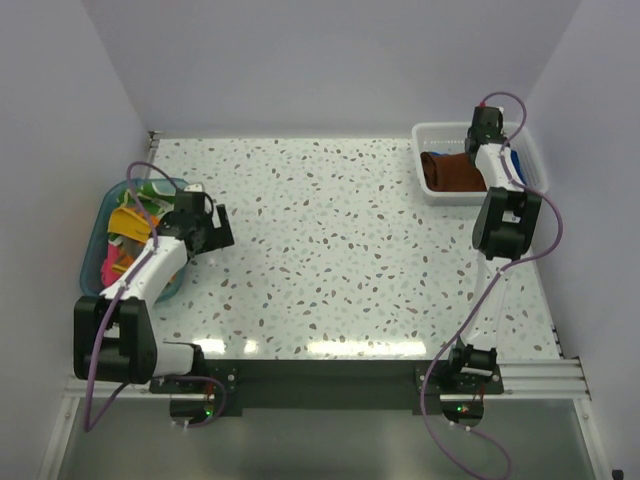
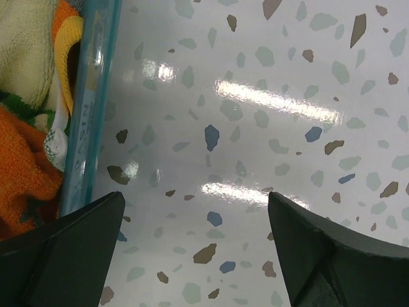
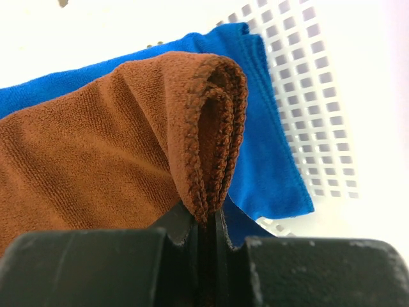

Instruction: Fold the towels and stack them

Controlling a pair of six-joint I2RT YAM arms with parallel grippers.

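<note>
Rust-brown towel [image 3: 96, 147], doubled over, pinched in right hand [image 3: 208, 220] atop blue towel [image 3: 268, 166] in white basket [image 3: 307, 96] at 2 o'clock; left hand [image 2: 195, 198] wide apart above speckled desk [image 2: 255, 128].

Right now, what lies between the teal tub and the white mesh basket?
Bare speckled tabletop, as the top view shows. Only the open left pincer hangs over it, right beside the teal tub.

A robot lab cell, my left arm [image 1: 150, 268] and right arm [image 1: 505, 220] bolted to an aluminium rail [image 1: 540, 375], speckled tabletop [image 1: 330, 250], bare white partition walls [image 1: 330, 60] around me, purple cables [image 1: 88, 400] trailing.
</note>
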